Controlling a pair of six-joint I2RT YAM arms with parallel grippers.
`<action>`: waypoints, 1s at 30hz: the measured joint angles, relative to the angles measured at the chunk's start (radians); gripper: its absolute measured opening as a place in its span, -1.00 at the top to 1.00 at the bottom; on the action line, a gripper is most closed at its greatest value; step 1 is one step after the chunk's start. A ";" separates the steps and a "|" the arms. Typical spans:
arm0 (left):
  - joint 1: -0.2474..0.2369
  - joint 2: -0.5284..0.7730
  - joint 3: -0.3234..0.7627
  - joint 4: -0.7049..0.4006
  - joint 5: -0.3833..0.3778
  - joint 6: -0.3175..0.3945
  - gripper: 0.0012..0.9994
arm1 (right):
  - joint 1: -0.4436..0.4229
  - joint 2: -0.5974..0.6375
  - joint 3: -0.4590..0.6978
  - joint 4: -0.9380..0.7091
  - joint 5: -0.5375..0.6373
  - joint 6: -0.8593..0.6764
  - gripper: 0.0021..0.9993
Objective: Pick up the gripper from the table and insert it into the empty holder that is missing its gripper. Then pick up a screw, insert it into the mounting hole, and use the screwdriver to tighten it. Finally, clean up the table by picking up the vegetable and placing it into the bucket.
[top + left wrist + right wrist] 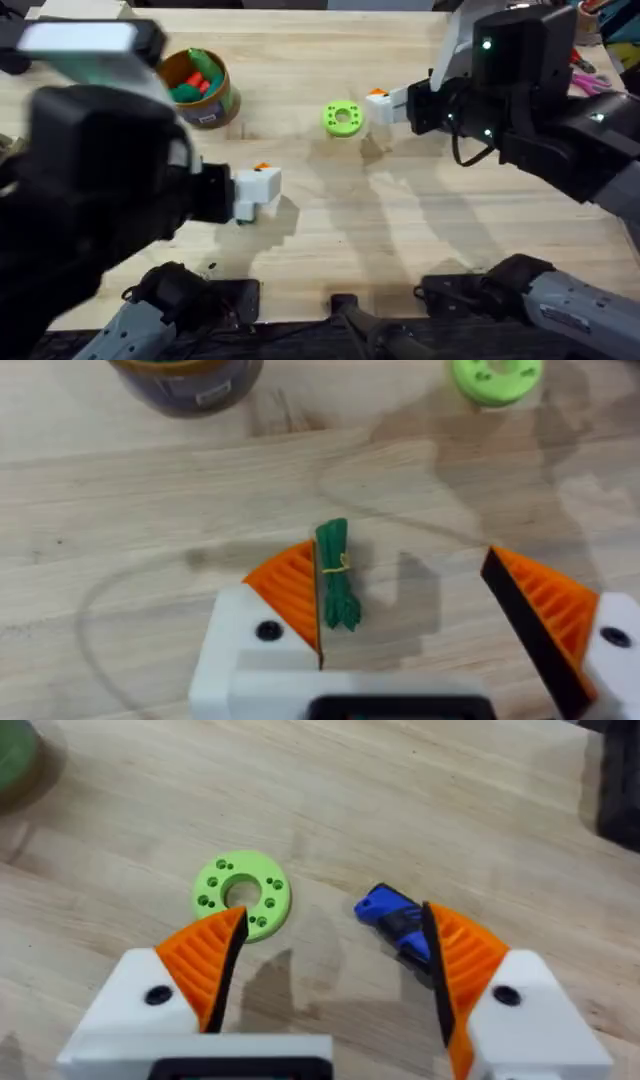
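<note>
The vegetable (338,575), slim and dark green with a yellow tie, lies on the wood between the pads of my left gripper (405,565), close beside one orange pad (288,590). That gripper (262,185) is open and hovers left of the table's centre. The bucket (203,90) stands behind it at the back left, with bigger green and red-orange toy vegetables inside. My right gripper (381,101) is open near the back centre. Beneath it, the blue screwdriver (392,915) lies partly behind one pad (462,960). The loose gripper and the holder are out of view.
A lime-green ring-shaped disc (342,117) lies just left of the right gripper, also seen as the disc (241,895) in the right wrist view. Pink-handled scissors (590,75) sit at the far right edge. Bare wood stretches across the front middle.
</note>
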 joint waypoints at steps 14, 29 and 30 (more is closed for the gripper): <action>0.000 0.277 0.000 -0.008 0.010 -0.054 -0.97 | 0.000 0.000 0.000 -0.010 0.000 0.019 -0.98; 0.000 0.640 -0.029 0.058 -0.004 -0.151 -0.98 | 0.000 0.000 0.000 -0.023 0.000 0.019 -0.98; 0.000 0.654 -0.029 0.065 -0.004 -0.152 -0.93 | 0.000 0.000 0.000 -0.026 0.000 0.019 -0.98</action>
